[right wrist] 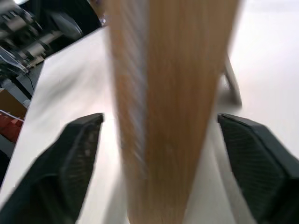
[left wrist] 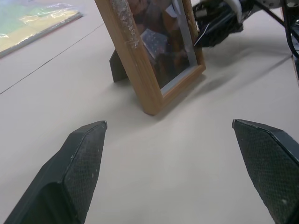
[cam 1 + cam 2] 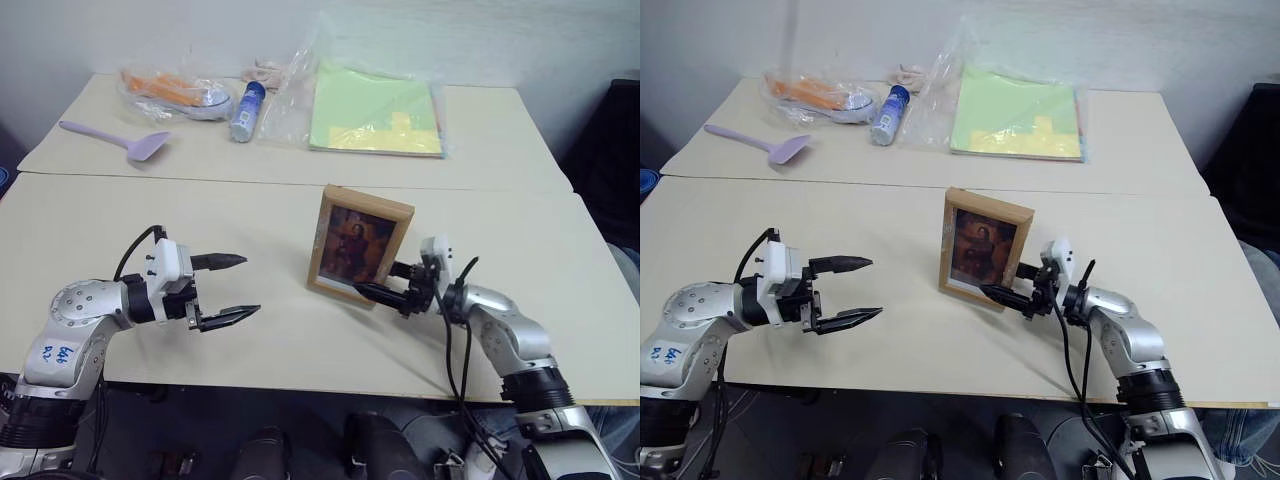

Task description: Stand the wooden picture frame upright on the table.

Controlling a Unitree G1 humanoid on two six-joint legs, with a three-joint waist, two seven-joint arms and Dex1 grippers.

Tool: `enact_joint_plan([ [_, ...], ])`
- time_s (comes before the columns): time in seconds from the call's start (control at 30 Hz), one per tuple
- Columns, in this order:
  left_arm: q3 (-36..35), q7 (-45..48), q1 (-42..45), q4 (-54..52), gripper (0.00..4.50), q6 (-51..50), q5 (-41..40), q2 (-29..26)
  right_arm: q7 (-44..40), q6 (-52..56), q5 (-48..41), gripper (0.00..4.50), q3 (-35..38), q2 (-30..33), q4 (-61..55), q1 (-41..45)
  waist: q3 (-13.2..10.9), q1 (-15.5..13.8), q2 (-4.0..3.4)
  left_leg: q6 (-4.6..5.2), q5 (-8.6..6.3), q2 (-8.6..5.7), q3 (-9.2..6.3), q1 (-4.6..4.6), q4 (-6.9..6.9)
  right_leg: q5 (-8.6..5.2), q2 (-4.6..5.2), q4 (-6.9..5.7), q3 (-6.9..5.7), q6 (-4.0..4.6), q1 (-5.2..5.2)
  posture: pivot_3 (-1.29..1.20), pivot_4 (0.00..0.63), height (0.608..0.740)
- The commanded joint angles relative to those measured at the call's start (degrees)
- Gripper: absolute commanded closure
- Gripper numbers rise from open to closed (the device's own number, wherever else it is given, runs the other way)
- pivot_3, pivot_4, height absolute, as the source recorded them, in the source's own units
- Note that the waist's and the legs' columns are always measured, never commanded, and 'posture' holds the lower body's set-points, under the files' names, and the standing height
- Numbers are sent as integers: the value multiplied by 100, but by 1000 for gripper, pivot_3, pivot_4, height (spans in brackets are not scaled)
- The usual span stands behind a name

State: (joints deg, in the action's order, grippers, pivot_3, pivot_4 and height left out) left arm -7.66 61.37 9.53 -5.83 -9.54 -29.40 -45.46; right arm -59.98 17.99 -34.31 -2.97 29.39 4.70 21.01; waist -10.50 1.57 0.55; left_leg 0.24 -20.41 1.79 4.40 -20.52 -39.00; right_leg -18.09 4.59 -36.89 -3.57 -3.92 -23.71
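Right end effector point(image 3: 383, 282): fingers spread, straddling the edge of the small light-wood picture frame point(image 3: 359, 246) | frame upright on pale beige bench point(image 3: 250, 240) | light, rigid, topples easily; grip side rails.

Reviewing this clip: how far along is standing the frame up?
Done: the wooden picture frame stands upright on the table, its fold-out stand out behind. In hand: nothing; the right gripper is open astride its edge, the left gripper open and apart. Left: draw the right arm clear.
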Motion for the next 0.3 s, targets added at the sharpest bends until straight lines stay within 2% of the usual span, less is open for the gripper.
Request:
enact_joint_plan([
  [0.03, -284, 53, -264, 120, 0, 227, 166, -94, -489, -407, 127, 21, 358, 480, -543, -331, 0, -2, 0, 1, -1, 0, 0, 0, 0, 0, 0, 2, 0, 0, 1, 0, 150, 740],
  [0.13, -456, -37, -539, 134, 0, 336, 309, -124, -779, -1105, 412, 21, 598, 805, -617, -644, 0, -4, 1, 3, -3, 0, 0, 1, 1, 0, 0, 5, 0, 0, 3, 0, 150, 740],
  [0.2, -639, 4, -911, 234, 0, 605, 521, -213, -1282, -2528, 905, 21, 825, 1137, -305, -978, 0, -5, 0, 4, -3, -1, 0, 2, 0, 0, 1, 15, 0, 0, 4, 0, 150, 740],
  [0.3, -849, -10, -1232, 318, 0, 792, 603, -235, -1513, -3527, 1105, 21, 1125, 1321, 145, -1261, 0, -5, 1, 4, -4, -1, 1, 10, 6, 0, 0, 37, -1, 0, 11, 0, 150, 740],
])
